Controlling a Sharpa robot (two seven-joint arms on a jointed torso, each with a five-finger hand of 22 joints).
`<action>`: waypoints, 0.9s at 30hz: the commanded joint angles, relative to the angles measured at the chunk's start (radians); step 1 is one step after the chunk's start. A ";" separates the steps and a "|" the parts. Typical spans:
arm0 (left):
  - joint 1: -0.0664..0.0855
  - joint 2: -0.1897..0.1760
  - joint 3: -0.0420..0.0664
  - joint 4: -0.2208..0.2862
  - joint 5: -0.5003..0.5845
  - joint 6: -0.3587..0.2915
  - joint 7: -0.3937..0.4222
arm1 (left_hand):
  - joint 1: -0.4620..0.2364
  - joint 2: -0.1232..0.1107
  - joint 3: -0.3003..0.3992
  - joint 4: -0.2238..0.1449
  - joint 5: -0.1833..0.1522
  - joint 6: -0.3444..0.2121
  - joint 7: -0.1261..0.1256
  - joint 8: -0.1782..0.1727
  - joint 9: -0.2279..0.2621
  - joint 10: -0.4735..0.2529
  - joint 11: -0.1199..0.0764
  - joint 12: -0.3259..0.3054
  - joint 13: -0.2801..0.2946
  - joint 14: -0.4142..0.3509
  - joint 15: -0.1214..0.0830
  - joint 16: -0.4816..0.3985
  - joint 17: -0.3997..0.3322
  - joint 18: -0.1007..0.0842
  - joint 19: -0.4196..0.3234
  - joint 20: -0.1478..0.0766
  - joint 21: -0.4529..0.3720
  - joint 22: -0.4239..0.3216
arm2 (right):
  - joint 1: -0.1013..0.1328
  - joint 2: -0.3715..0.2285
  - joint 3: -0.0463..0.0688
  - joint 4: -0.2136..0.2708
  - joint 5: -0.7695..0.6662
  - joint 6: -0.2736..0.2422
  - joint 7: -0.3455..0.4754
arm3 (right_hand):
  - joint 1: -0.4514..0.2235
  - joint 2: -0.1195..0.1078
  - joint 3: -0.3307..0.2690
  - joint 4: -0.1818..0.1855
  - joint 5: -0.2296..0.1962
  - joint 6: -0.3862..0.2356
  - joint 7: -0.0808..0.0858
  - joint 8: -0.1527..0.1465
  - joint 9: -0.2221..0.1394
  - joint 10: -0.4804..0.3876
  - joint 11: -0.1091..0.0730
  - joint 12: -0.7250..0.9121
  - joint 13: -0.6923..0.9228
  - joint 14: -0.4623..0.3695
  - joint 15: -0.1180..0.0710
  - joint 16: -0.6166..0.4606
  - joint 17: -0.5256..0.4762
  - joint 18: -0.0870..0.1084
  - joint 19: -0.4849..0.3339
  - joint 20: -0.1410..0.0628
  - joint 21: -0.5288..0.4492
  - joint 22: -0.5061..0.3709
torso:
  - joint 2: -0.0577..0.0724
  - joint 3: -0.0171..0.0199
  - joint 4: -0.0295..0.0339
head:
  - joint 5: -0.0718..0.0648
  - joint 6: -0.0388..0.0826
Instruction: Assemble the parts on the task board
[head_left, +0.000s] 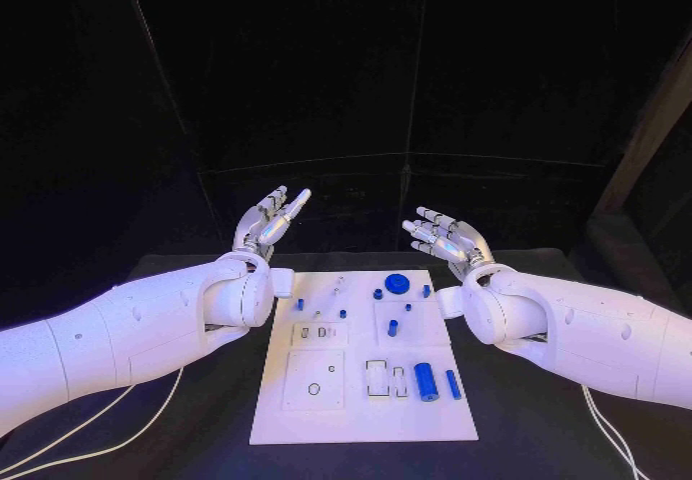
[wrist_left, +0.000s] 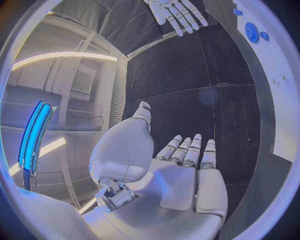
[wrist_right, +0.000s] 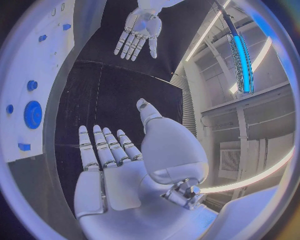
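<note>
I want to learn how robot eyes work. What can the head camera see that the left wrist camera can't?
Head view alone: the whole task board, with the big blue cylinder and the thin blue bar lying near its close end, and both white arms reaching in from the sides.

Left wrist view alone: the left hand from right behind, its palm open with nothing in it.

Both: the right hand held open above the table, the round blue disc at the board's far end, and the black table.

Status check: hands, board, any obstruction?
Left hand open, right hand open, both raised beyond the task board. Blue parts on the board, untouched. Nothing in the way.
</note>
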 joint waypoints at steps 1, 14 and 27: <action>0.004 0.003 -0.001 -0.007 0.029 0.083 0.040 | 0.059 0.025 -0.013 0.000 0.014 0.055 0.061 0.011 0.006 0.042 0.041 0.012 0.006 0.070 0.019 0.020 0.014 0.014 0.015 0.021 0.009 0.005 | 0.010 0.010 -0.004 -0.025 -0.100 0.171 -0.071 | 0.150 0.013 0.015 -0.080 0.008 0.273 0.100 0.042 0.024 0.412 0.025 0.069 0.027 0.416 0.001 0.081 0.025 0.082 0.351 0.008 0.085 0.040 | 0.000 0.0000 -0.0001 | 0.000 0.000; 0.003 -0.074 -0.001 0.037 0.015 0.137 0.001 | 0.188 0.022 0.001 -0.099 0.014 0.661 0.101 0.138 0.058 0.776 0.077 0.169 0.064 0.750 0.029 0.197 0.105 0.017 0.664 0.038 0.235 0.103 | 0.035 -0.011 -0.007 -0.096 -0.520 0.036 -0.043 | 0.188 0.001 0.095 -0.141 -0.037 0.629 0.063 0.062 0.030 0.670 -0.046 0.066 0.022 0.697 -0.088 0.094 0.028 0.097 0.577 -0.064 0.161 0.041 | 0.045 -0.0019 0.0050 | -0.003 -0.006; 0.004 -0.132 -0.001 0.147 -0.050 0.146 -0.026 | 0.234 0.029 0.009 -0.133 0.014 0.792 0.065 0.125 0.049 0.961 0.026 0.150 0.079 0.959 -0.035 0.210 0.202 0.019 0.885 -0.023 0.225 0.071 | 0.082 -0.021 -0.006 -0.081 -0.902 0.083 -0.199 | 0.174 -0.054 0.161 -0.163 -0.067 0.739 0.023 0.065 0.034 0.863 -0.106 0.069 0.040 0.896 -0.159 0.154 0.092 0.097 0.730 -0.141 0.271 0.086 | 0.106 -0.0065 0.0179 | -0.024 0.012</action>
